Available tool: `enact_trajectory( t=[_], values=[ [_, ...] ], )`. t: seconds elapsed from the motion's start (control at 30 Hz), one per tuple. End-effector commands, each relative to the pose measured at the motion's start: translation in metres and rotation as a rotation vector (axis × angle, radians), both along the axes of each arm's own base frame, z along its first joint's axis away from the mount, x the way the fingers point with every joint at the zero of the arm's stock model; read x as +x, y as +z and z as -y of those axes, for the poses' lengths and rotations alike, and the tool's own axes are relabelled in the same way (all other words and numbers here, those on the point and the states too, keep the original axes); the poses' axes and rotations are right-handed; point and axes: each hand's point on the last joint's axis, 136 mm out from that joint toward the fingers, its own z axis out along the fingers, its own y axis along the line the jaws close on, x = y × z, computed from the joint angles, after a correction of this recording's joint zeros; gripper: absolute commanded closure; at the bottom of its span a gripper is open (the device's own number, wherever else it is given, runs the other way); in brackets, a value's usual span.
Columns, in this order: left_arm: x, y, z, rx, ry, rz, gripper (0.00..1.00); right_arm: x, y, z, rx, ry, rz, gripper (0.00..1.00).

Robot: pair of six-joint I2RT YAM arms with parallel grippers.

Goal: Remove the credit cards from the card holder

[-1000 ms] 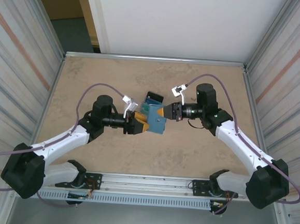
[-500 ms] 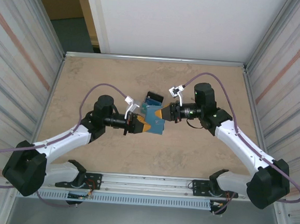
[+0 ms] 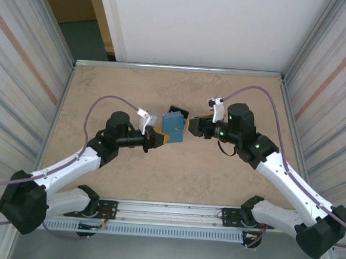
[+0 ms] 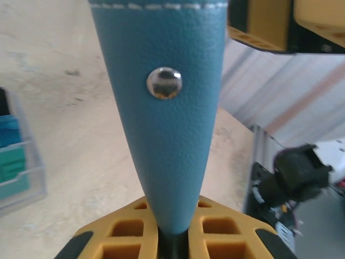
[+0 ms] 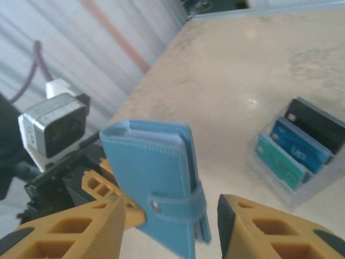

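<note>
Now | left end effector (image 4: 172, 240) pinching card holder (image 4: 161, 140) | right end effector (image 5: 170, 209) agape | right wrist: tray (image 5: 310, 191) of credit cards (image 5: 280, 162)

Closed card holder (image 5: 153, 175) just beyond parted right pincer (image 5: 170, 221); credit cards (image 5: 285, 154) in clear tray (image 5: 318, 184).

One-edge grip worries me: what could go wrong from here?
1. The left gripper pinches the card holder by one edge, off the table, and the right gripper is open beside it. It may pivot or slip.
2. The snap strap is fastened; tugging it could pull the holder from that pinch.
3. The clear card tray lies close by; a dropped holder might knock it.
</note>
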Motion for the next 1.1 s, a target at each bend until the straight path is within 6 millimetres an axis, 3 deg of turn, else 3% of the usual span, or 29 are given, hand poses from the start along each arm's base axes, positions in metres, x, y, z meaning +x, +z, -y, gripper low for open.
enact_trajectory(
  t=[0.0,0.17,0.73,1.07],
  values=[
    [0.018,0.004,-0.011,0.012,0.133,0.034,0.99,0.009,-0.019,0.015,-0.093,-0.168,-0.034,0.55],
    [0.025,0.0,-0.012,0.011,0.171,0.005,0.99,0.006,-0.025,-0.001,-0.119,-0.149,-0.067,0.65],
    [0.029,-0.002,-0.017,0.027,0.215,-0.031,1.0,0.018,-0.036,-0.057,-0.346,-0.16,0.018,0.66],
    [0.028,0.004,-0.014,0.012,0.198,-0.026,1.0,0.025,-0.045,-0.075,-0.376,-0.143,0.007,0.66]
  ],
)
